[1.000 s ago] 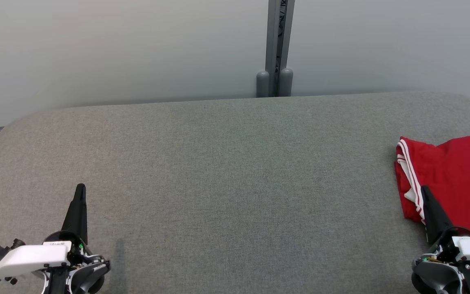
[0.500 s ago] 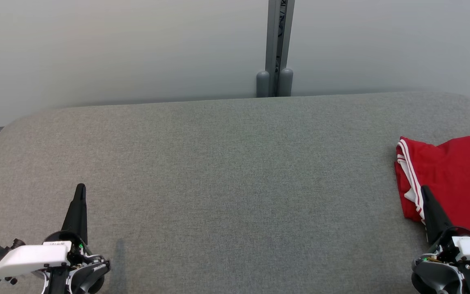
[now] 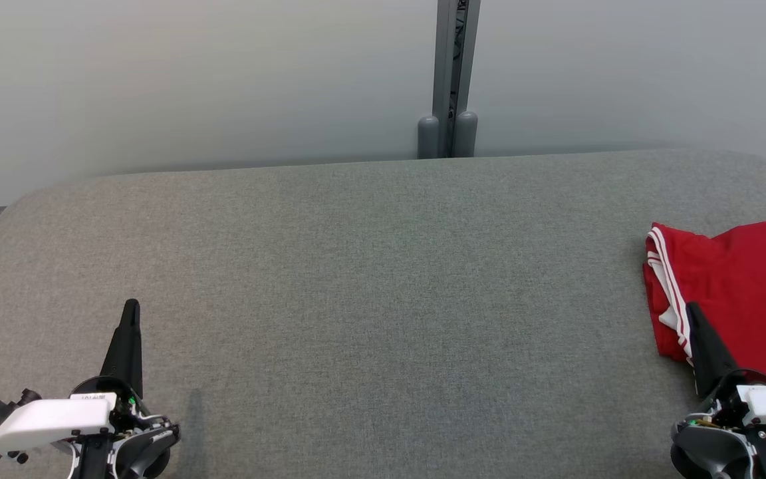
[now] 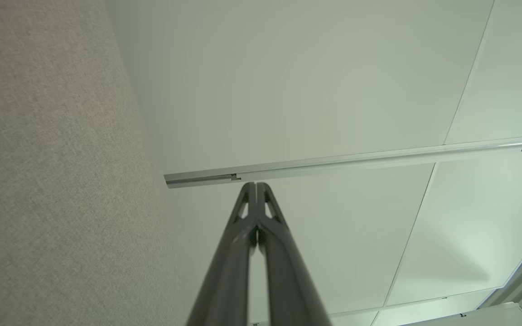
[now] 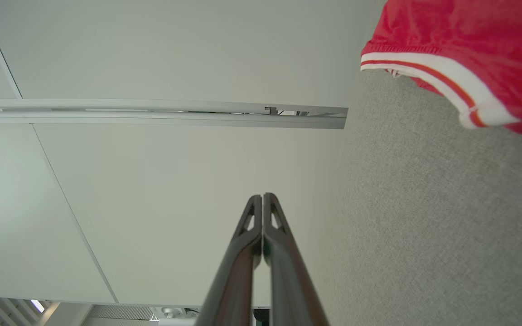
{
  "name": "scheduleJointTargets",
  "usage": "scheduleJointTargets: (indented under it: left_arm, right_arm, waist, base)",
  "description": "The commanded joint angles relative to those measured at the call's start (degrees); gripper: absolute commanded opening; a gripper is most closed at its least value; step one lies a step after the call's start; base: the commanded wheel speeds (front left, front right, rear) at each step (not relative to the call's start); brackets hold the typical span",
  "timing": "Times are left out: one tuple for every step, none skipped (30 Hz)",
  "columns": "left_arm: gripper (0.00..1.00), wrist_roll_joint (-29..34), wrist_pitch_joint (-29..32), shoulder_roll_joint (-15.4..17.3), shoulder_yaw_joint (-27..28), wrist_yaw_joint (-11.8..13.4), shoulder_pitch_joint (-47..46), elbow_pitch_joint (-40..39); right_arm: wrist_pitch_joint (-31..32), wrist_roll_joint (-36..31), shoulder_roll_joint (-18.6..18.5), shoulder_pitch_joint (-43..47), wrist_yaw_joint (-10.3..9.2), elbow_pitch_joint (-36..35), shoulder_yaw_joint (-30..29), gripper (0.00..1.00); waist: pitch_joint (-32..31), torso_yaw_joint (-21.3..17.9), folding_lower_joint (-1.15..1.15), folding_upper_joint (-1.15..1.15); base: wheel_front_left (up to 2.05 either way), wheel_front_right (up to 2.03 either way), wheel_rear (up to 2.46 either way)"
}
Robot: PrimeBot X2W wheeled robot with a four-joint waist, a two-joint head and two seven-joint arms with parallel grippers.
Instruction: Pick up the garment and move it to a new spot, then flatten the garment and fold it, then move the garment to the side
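Head view is showing left claw and right claw closed, empty; garment is lying folded aside on the surface; I'm judging the last step finishing, nothing left to grasp.

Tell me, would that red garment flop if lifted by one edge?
Probably floppy: the red garment lies in soft folds, so it would likely drape and unfold. Pushed, it may bunch rather than slide, since the grey table looks like rough cloth.

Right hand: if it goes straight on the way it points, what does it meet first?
Probably the wall. In the right wrist view the shut right hand aims at it, the garment off to one side; depth is unclear.
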Motion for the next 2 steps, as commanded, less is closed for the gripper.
scheduleJointTargets:
  left_arm:
    - [0.0, -0.08, 0.19, 0.3, 0.21, -0.3, -0.53, 0.02]
    - [0.0, -0.08, 0.19, 0.3, 0.21, -0.3, -0.53, 0.02]
  right_arm:
    - [0.19, 0.15, -0.25, -0.49, 0.02, -0.12, -0.03, 0.0]
    - [0.18, 0.15, -0.25, -0.49, 0.02, -0.12, -0.03, 0.0]
  waist:
    - [0.0, 0.0, 0.0, 0.0]
    - [0.0, 0.0, 0.0, 0.0]
  base:
    - [0.0, 0.0, 0.0]
    - [0.0, 0.0, 0.0]
